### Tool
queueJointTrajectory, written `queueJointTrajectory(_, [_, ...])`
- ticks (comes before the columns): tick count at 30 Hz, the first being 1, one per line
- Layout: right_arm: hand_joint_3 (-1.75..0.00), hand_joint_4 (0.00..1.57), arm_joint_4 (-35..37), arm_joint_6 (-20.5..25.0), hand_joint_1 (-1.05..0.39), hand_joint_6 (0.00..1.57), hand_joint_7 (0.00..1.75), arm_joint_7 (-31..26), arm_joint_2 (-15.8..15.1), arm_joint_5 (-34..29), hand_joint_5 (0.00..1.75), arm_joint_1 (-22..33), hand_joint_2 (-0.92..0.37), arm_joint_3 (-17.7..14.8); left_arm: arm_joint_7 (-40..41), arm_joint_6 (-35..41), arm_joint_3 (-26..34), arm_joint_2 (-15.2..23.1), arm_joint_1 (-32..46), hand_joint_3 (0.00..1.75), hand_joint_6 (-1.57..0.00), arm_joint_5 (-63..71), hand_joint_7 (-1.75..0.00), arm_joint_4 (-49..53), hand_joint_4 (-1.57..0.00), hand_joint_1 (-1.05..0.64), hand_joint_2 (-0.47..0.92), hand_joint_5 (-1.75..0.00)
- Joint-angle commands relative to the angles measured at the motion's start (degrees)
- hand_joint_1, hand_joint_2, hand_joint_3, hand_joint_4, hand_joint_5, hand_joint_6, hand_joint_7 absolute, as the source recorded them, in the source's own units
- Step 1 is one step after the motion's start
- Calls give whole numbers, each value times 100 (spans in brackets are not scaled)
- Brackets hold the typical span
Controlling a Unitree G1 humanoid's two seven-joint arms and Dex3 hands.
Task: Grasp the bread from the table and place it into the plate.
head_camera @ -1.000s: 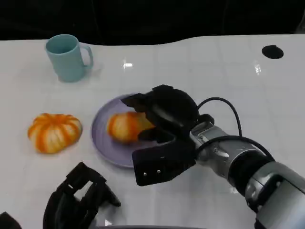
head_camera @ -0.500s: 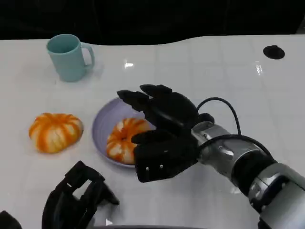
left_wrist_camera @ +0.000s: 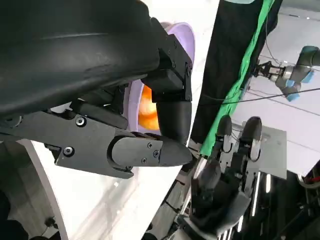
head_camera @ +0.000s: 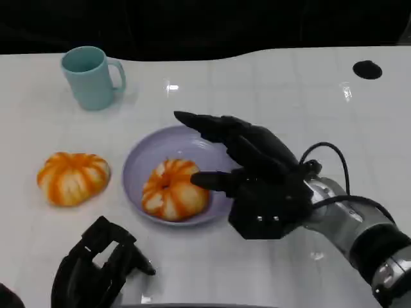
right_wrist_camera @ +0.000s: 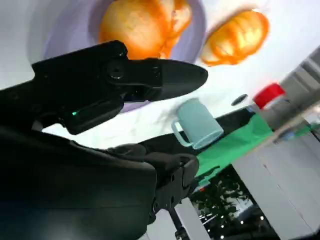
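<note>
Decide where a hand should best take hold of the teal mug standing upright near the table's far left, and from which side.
Probably grip the mug around its body, coming from the side away from the handle, which sticks out toward the plate. It stands upright, so its round wall offers opposing surfaces.

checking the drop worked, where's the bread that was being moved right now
In the head view the bread lies in the purple plate at the table's centre, just left of the right hand, whose fingers are spread beside it; a second bread sits left of the plate.

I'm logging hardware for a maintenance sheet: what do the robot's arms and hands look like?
The right hand is matte black with blocky fingers, screw heads on its shell, and a black cable looping to a silver forearm with black bands. The left hand is equally black.
</note>
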Motion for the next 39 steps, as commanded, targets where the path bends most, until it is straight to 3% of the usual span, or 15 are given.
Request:
queueJointTrajectory(1, [-41,42,-511,-360,-70,44,14,861,-269,895,34,481,-92,-533,-6,-91,8,48,-16,27,-48,-13,-155,33,-61,-52,92,-175])
queueJointTrajectory(7, [-38,38,-1176,-479,-66,65,17,2500,-345,2476,90,1283,-92,-1197,49,-64,-9,34,-23,27,-50,9,-158,-2,-64,-55,92,-175])
queueJointTrajectory(8, [-38,39,-1326,-438,-64,67,22,2838,-349,2829,99,1450,-92,-1320,63,-34,-13,35,-12,27,-50,8,-158,-27,-65,-55,92,-175])
queueJointTrajectory(9, [-36,44,-1463,-373,-61,63,44,3104,-354,3090,106,1583,-92,-1416,74,-21,-17,36,-4,26,-50,10,-158,-45,-65,-55,92,-175])
queueJointTrajectory(11, [-36,48,-1784,-250,-59,58,67,3513,-383,3529,111,1884,-92,-1598,82,-48,-26,38,19,26,-50,25,-157,-70,-64,-55,92,-175])
queueJointTrajectory(15, [-40,55,-2193,-94,-62,59,84,4002,-414,4018,122,2310,-92,-1892,98,-77,-25,32,32,26,-49,29,-156,-100,-62,-55,92,-175])
queueJointTrajectory(18, [-39,57,-2466,264,-63,61,98,4336,-380,4497,135,2652,-92,-2164,81,2,-7,34,29,26,-48,-28,-155,-126,-61,-54,92,-175])
queueJointTrajectory(28, [-38,65,-3661,2002,-59,63,137,4698,-241,5308,167,3693,-92,-2528,89,133,-20,92,167,27,-49,-8,-151,-340,-60,-51,92,-175])
queueJointTrajectory(39, [-42,80,-4291,3083,-53,62,169,4739,-190,5321,175,4243,-92,-2545,37,137,-25,115,270,27,-48,-45,-153,-441,-59,-51,92,-175])
